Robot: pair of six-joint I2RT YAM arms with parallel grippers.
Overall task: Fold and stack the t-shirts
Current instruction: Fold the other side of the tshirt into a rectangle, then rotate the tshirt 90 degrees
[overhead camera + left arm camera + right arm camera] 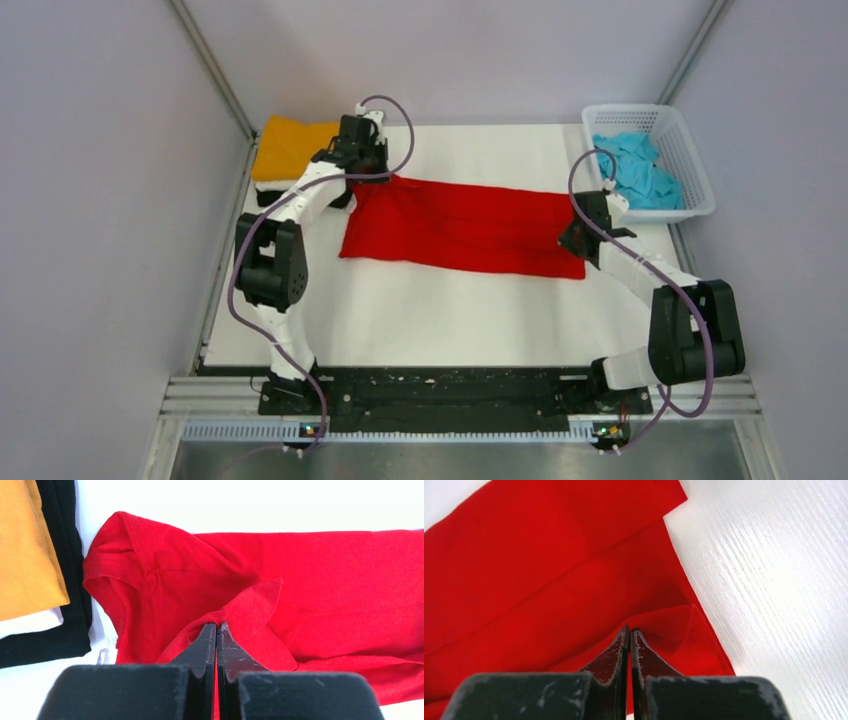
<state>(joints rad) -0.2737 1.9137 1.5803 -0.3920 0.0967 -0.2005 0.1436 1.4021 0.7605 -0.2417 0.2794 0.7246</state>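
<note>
Red shirt [460,225] lies in a long folded band on the table [420,310], left of the basket [698,170]. The left gripper [216,626] pinches a raised fold at the end farthest from the basket. The right gripper [629,630] pinches the edge nearest it. A blue shirt [635,170] sits in the basket. Orange shirt [290,147], white shirt [30,621] and black shirt [65,580] are stacked farthest from it.
</note>
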